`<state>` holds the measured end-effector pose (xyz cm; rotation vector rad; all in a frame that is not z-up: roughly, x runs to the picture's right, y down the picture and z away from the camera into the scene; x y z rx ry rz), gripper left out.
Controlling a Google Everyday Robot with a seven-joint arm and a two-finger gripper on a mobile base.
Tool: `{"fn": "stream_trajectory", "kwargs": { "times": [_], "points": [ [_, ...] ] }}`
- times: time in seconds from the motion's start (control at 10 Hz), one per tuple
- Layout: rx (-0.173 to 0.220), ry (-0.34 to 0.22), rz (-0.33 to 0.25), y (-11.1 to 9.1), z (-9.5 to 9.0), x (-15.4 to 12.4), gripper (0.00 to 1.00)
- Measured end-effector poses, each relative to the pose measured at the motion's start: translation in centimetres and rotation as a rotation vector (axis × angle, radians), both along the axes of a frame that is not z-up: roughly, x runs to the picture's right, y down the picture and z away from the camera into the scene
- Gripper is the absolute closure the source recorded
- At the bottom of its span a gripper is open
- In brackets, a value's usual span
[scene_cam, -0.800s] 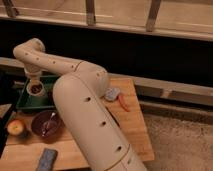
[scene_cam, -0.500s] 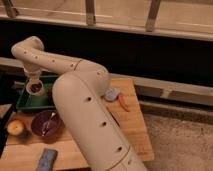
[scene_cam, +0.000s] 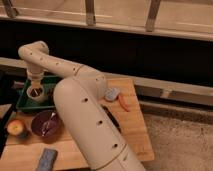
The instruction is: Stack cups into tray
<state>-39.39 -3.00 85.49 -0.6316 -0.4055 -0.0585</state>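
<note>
A small pale cream cup (scene_cam: 36, 93) with a dark inside hangs at the arm's end over the dark green tray (scene_cam: 24, 102) at the table's left. My gripper (scene_cam: 35, 80) hangs from the cream arm straight above the cup, inside the tray's outline. The arm's wrist hides the fingers. No other cup shows.
A dark purple bowl (scene_cam: 46, 124) with something inside sits in front of the tray. An apple (scene_cam: 15, 128) lies to its left. A grey sponge (scene_cam: 47, 159) lies at the front edge. A blue-grey object (scene_cam: 111, 93) and an orange carrot-like object (scene_cam: 123, 103) lie to the right of the arm.
The arm's wrist has shifted slightly to the right and down over the tray. The cup moves down with the arm.
</note>
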Motion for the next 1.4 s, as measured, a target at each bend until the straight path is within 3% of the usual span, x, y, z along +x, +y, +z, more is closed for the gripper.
{"fn": "stream_trajectory", "kwargs": {
  "times": [0.3, 0.4, 0.6, 0.9, 1.0, 1.4],
  "points": [
    [-0.067, -0.025, 0.021, 1.4, 0.6, -0.3, 0.99],
    [-0.084, -0.029, 0.024, 1.7, 0.8, -0.3, 0.94],
    [-0.117, -0.033, 0.026, 2.4, 1.0, -0.7, 0.73],
    [-0.136, -0.032, 0.029, 2.5, 0.9, -0.5, 0.44],
    [-0.138, -0.033, 0.026, 2.6, 0.9, -0.6, 0.40],
    [-0.137, -0.031, 0.010, 2.4, 0.7, -1.0, 0.39]
  ]
}}
